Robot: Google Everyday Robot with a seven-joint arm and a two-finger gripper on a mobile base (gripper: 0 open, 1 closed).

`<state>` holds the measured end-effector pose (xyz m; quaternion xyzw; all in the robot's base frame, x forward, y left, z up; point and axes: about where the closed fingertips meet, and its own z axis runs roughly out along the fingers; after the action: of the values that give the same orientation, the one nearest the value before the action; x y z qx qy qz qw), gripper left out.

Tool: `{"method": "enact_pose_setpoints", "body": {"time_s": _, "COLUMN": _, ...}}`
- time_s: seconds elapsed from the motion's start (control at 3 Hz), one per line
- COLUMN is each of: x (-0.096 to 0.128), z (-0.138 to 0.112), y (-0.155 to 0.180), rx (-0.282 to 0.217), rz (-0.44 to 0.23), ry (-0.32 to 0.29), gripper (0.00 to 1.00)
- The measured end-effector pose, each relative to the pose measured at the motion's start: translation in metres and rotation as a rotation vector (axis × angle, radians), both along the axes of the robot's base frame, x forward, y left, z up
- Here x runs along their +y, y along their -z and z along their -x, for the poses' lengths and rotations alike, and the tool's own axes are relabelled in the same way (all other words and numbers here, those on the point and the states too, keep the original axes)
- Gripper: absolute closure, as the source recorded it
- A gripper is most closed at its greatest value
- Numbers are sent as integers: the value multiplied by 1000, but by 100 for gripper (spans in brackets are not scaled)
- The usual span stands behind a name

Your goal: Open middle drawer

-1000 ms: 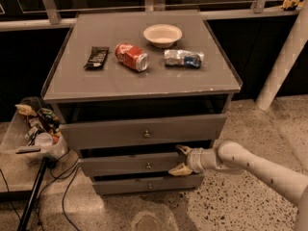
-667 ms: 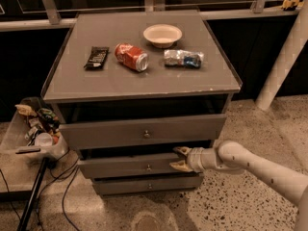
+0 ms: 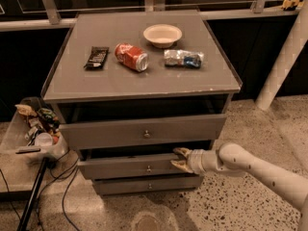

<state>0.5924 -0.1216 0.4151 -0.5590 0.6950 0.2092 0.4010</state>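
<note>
The grey cabinet has three drawers. The middle drawer has a medium-height front with a small round knob, and a dark gap shows above it. My gripper comes in from the right on a pale arm. It is at the right part of the middle drawer's front, at its top edge. Its fingers stand apart, the upper finger at the top edge and the lower one against the front face. The drawer's inside is hidden.
The taller top drawer stands pulled out a little; the thin bottom drawer is shut. On the cabinet top lie a bowl, a red can, a dark bar and a crumpled bag. A cluttered bin and cables sit at left.
My gripper has stayed almost in place at the middle drawer's front. The drawer fronts look unmoved.
</note>
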Motion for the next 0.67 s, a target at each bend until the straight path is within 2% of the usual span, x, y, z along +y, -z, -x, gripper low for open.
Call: {"method": "enact_pose_setpoints", "body": {"time_s": 0.67, "x": 5, "z": 8, "y": -8, "rx": -8, "rz": -21, "ry": -12, "gripper": 100}}
